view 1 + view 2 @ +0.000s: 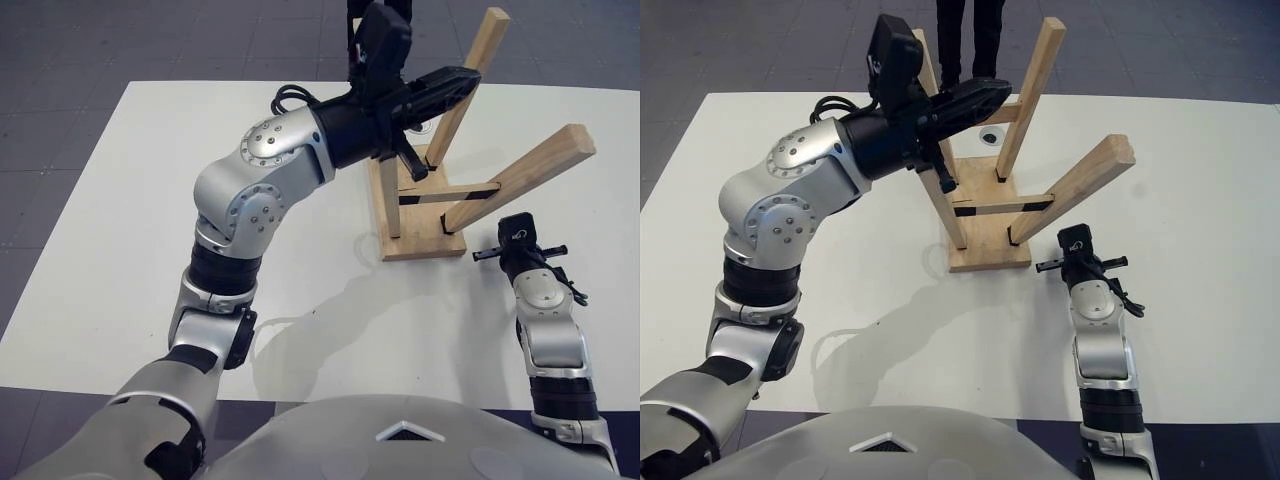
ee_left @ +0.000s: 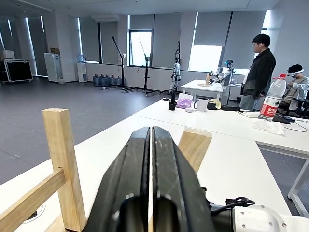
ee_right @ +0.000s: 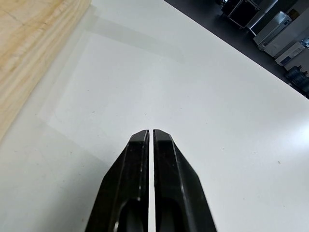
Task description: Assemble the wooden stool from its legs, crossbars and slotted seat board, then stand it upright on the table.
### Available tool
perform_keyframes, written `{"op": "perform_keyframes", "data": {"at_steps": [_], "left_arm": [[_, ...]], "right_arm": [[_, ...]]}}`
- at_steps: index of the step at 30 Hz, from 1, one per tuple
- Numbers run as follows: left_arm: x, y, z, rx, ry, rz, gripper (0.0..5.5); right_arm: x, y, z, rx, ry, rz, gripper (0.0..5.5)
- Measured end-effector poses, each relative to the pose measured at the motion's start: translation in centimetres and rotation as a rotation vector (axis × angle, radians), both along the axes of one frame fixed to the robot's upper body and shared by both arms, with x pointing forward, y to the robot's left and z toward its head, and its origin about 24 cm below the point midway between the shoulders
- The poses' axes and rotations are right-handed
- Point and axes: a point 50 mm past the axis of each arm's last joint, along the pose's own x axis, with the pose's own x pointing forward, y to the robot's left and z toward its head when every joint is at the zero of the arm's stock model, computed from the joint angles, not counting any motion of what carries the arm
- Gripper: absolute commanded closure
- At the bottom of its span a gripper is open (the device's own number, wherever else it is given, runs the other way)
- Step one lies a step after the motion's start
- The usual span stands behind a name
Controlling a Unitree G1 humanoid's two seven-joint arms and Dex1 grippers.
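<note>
The stool [image 1: 425,200] sits upside down near the middle of the worktop [image 1: 130,220]. Its board [image 1: 420,243] lies flat and its legs [image 1: 525,172] point up and splay outward, with a crossbar [image 1: 450,192] spanning two of them. It looks assembled, so I judge the step in hand to be turning it upright.

To do that well, the left claw [image 2: 150,131] must first open, since it is clenched on nothing. It should then grip a leg low down, close to the crossbar, where the joint is stiffest. The roll should be slow so no leg pulls out of its slot. The right claw [image 3: 150,133] could steady the board's edge as a pivot.

The left arm is bent at the elbow and raised, with its forearm reaching across and its claw up among the leg tops. Whether it touches one, I cannot tell. The right arm lies low, its claw also clenched and empty, close above the worktop just beside the board's near right corner.
</note>
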Motion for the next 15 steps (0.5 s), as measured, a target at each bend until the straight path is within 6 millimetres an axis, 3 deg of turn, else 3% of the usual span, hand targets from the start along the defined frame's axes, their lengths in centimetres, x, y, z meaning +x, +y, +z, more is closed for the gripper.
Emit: {"op": "perform_keyframes", "data": {"at_steps": [6,9,10,13,15], "left_arm": [[1.1,2.2,1.1,-0.005,0.034,0.083,5.40],[1.1,4.3,6.9,-0.196,-0.169,0.148,5.40],[0.8,4.6,7.9,-0.232,-0.210,0.147,5.40],[0.6,5.4,8.4,-0.267,-0.234,0.162,5.40],[0.5,7.0,7.6,-0.243,-0.256,0.244,5.40]], "right_arm": [[0.0,0.0,-0.1,0.000,0.005,0.000,5.37],[0.0,0.0,-0.2,0.001,0.006,0.002,5.37],[0.0,0.0,-0.2,0.001,0.006,0.002,5.37],[-0.1,0.1,-0.2,0.002,0.008,0.006,5.37],[-0.3,0.3,-0.2,0.007,0.013,0.025,5.37]]}}
